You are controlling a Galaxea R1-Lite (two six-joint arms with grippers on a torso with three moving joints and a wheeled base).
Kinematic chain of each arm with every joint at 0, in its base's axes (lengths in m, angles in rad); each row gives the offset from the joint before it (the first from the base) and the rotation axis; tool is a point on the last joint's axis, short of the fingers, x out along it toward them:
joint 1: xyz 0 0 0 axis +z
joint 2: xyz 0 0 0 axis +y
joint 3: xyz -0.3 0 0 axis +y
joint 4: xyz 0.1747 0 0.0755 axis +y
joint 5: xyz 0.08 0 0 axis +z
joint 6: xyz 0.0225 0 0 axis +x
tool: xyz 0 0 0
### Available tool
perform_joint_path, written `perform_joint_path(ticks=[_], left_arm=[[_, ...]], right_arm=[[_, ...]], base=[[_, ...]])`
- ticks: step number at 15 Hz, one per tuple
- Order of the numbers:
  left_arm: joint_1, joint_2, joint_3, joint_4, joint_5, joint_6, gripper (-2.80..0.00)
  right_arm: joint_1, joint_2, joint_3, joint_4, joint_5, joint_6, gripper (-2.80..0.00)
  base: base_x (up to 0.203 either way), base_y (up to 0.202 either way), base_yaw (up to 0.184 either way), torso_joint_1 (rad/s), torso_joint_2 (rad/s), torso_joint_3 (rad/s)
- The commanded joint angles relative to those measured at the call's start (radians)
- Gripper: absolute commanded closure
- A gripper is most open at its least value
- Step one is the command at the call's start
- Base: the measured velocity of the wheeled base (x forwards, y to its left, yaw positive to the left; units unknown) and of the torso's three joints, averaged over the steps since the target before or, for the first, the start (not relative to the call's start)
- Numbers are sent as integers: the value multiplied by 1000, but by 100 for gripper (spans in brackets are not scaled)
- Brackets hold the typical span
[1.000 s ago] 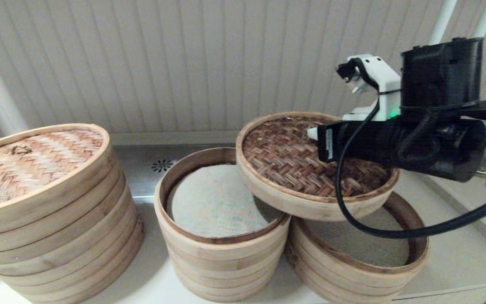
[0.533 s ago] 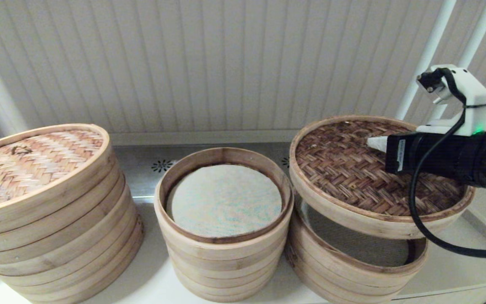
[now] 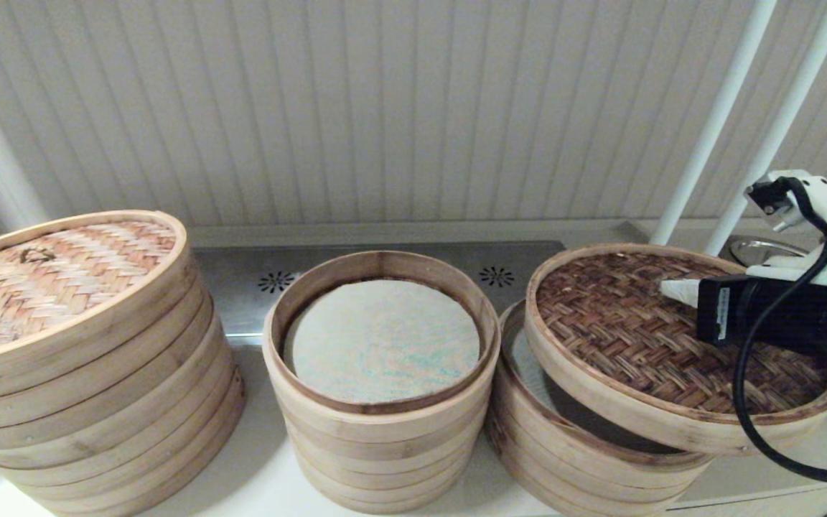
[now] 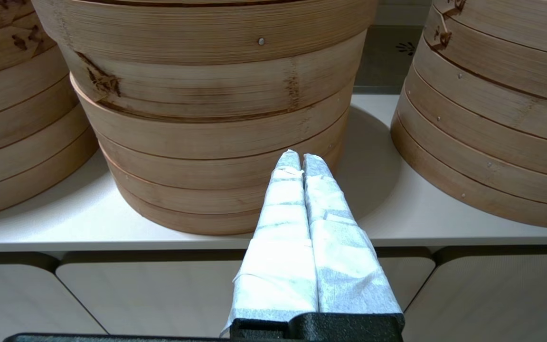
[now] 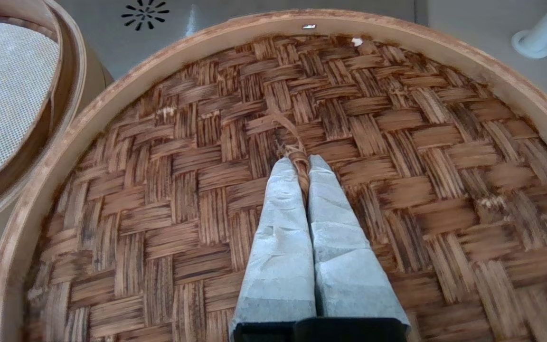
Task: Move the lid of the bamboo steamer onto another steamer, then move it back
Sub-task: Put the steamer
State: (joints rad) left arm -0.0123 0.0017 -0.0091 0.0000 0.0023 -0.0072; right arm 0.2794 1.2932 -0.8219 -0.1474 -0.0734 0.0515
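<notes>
My right gripper (image 5: 300,164) is clenched on the small woven loop (image 5: 297,156) at the centre of the bamboo steamer lid (image 3: 672,345), fingers (image 5: 280,228) pinched on either side of it. The lid hangs tilted from that loop, above and partly overlapping the low steamer (image 3: 571,459) with the grey-green mesh liner; its lower edge appears close to or on that steamer's near rim, but contact cannot be confirmed, and the far side of the lid stands clear, leaving the liner visible beneath. The lid is also offset outward from the steamer, away from the open middle steamer (image 3: 381,380), so it is not yet centred. Judged status: the first transfer is in its final stage; the lid is over the target but not seated. Remaining work: align the lid with the low steamer's rim, level it, lower it fully, then carry it back to the middle steamer, which stands uncovered and seems its likely origin. My left gripper (image 4: 302,159) is idle with fingers pressed together on nothing, parked in front of and below the lidded left steamer stack, near the counter edge (image 4: 112,240).
</notes>
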Motion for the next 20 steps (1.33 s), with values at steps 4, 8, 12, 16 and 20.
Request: perform_joint_path(ticks=[4,8,12,16,20], left_arm=[[0,0,0,0,1,0,0],[0,0,0,1,0,-2,0],[0,0,0,0,-1,-2,0],[0,0,0,0,1,-2,0],[0,0,0,0,1,0,0]], right_arm=[[-3,22,107,-100,24,19,0],[2,60,116,-134,34,34,0],[-1,107,118,-180,43,34,0],[-3,118,132,-185,64,34,0],[-5,126,155,-192,95,36,0]], base=[[0,0,0,0,0,0],[0,0,0,0,0,0],[0,0,0,0,0,0],[0,0,0,0,0,0],[0,0,0,0,0,0]])
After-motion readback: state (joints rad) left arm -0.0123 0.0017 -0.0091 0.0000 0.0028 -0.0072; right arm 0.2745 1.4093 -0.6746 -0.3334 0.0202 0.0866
